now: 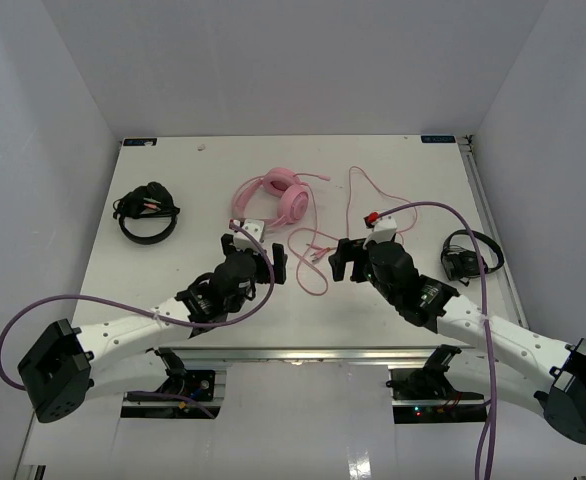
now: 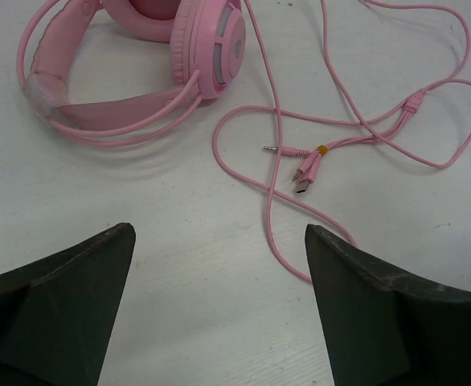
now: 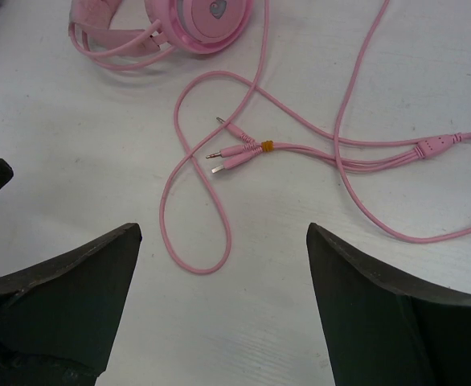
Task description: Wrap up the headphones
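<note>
- The left gripper (image 2: 219, 233) is spread wide and holds nothing; only bare table (image 1: 153, 275) lies between its fingers.
- The right gripper (image 3: 223, 232) is also released and empty, and hovers beside the left one.
- Just ahead of both grippers lies the loose pink cable (image 3: 432, 145). One loop of it reaches almost to the right gripper's fingertips, and a strand runs close by the left gripper's right finger, though I cannot tell if it touches.
- A little further out, in the middle of that tangle, the cable's plugs (image 3: 235, 151) lie free, joined by a small orange band.
- Beyond the cable the headphones (image 1: 273, 198) rest on the table, ahead of the left gripper and to the right gripper's front left.
- Off to either side sit two black headsets (image 1: 148, 212) (image 1: 468, 255), well apart from both grippers.
- By my reading the wrapping has not begun: no turn of cable lies round the band or cups, and the cable sprawls in open loops.
- All of it seems left to do: take hold of the cable, gather the slack, wind it round the headphones and tuck in the plug end.
</note>
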